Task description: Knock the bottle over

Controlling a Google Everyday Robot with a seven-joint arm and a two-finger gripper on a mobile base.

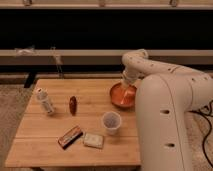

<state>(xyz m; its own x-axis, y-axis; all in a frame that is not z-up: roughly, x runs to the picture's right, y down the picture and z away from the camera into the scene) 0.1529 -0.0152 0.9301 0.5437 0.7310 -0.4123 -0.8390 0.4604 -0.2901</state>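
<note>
The gripper [126, 90] is hanging at the end of the white arm [150, 67], reaching down into or just above the orange bowl [123, 97] at the far right part of the table [35, 150]. Whether it is open or closed, I cannot tell, as it is blending with the bowl beneath it.

The bottle [45, 101] is standing well apart from the gripper, far off to its left as the camera sees it, near the table's left edge. It is standing upright or nearly so, its white cap on top, with nothing touching it.

Between the bottle and the gripper, a small dark reddish-brown oval object [73, 105] is lying on the wood, nearer to the bottle. A clear cup [111, 121] is standing upright nearer to the camera than the gripper and slightly to its left, close beside the bowl. Farther toward the camera and to the gripper's left, a dark rectangular bar [70, 136] and a pale flat packet [94, 140] are lying side by side near the table's front edge. The robot's large white body [167, 125] is filling the right side of the view, below the gripper.
</note>
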